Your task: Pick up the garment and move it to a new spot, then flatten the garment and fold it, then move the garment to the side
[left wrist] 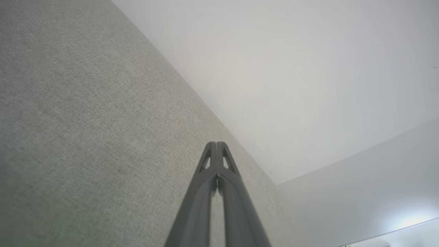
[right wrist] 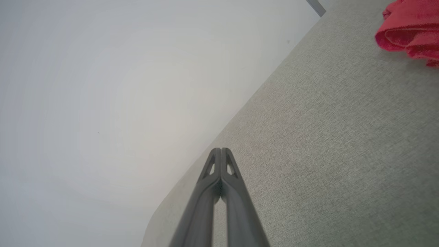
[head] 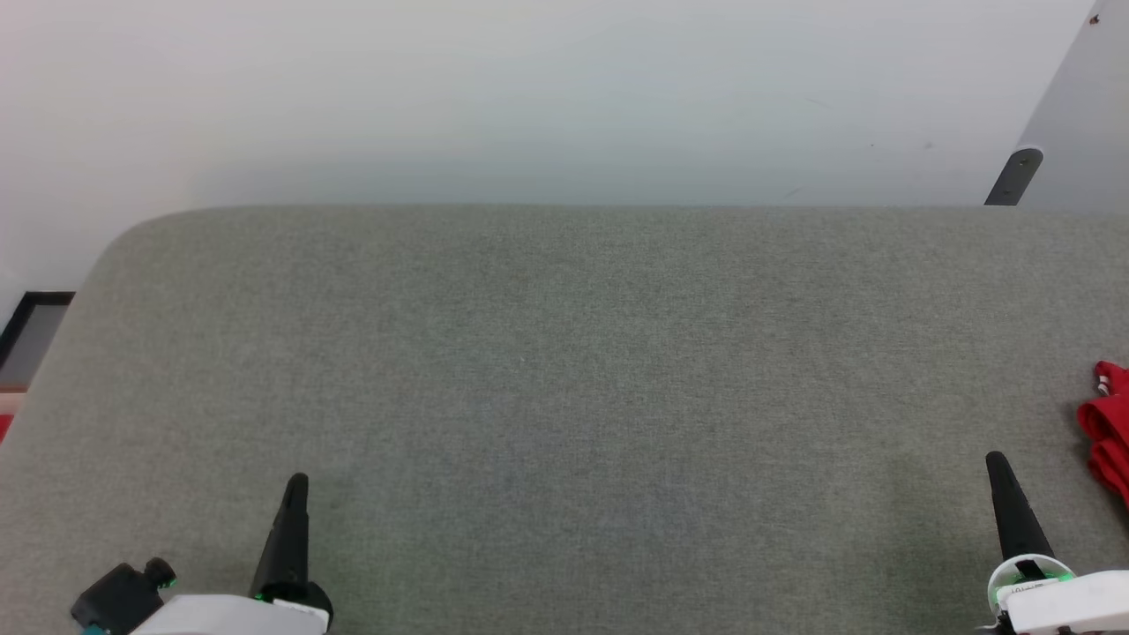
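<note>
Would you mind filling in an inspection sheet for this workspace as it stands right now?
Surface: table covered in grey woven fabric, lying flat, with a rounded far-left corner.
Job's things: garment, red, bunched up at the table's right edge and partly cut off by the head view.
Clutter: nothing seen.
Grippers: left gripper shut and holding nothing, at the near left; right gripper shut and holding nothing, at the near right, beside the garment but apart from it.
Cables: nothing seen.
Surroundings: pale wall behind the table; grey panel with a dark bracket at far right; dark frame at left.
</note>
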### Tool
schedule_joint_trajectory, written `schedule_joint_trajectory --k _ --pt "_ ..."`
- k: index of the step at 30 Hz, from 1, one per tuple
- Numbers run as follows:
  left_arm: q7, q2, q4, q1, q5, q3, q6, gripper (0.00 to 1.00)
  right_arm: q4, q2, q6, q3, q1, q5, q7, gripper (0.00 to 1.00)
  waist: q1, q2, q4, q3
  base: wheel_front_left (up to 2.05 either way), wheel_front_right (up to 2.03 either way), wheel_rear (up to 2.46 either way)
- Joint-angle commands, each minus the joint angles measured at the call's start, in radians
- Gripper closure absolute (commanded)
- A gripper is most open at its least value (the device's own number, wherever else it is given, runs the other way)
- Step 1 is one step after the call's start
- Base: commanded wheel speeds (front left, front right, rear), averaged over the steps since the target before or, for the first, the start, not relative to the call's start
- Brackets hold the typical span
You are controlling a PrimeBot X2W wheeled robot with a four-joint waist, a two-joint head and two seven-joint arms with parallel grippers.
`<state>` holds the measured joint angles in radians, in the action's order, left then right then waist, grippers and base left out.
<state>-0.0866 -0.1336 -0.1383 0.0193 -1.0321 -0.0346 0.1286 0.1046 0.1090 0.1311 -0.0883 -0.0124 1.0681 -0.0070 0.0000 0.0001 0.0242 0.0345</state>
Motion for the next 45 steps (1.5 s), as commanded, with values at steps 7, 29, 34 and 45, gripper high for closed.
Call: schedule_joint_trajectory --k 7,29,34,45 --pt "0.024 0.003 -0.007 -0.032 -0.092 -0.009 0.002 1.00 0.011 -0.006 0.000 -0.003 0.034 0.085 0.017 1.00 0.0000 -0.0001 -0.002 -0.003 0.00 0.00 0.00" --pt "0.083 0.024 -0.046 -0.071 -0.297 -0.022 0.002 1.00 0.062 -0.024 0.000 -0.008 0.071 0.270 0.054 1.00 0.0000 -0.0001 -0.009 -0.012 0.00 0.00 0.00" --pt "0.094 0.028 -0.053 -0.079 -0.337 -0.025 0.003 1.00 0.072 -0.027 0.000 -0.009 0.076 0.306 0.062 1.00 0.0000 -0.0001 -0.011 -0.014 0.00 0.00 0.00" --pt "0.120 0.039 -0.069 -0.096 -0.421 -0.032 0.003 1.00 0.094 -0.035 0.000 -0.012 0.092 0.383 0.078 1.00 0.0000 -0.0001 -0.015 -0.019 0.00 0.00 0.00"
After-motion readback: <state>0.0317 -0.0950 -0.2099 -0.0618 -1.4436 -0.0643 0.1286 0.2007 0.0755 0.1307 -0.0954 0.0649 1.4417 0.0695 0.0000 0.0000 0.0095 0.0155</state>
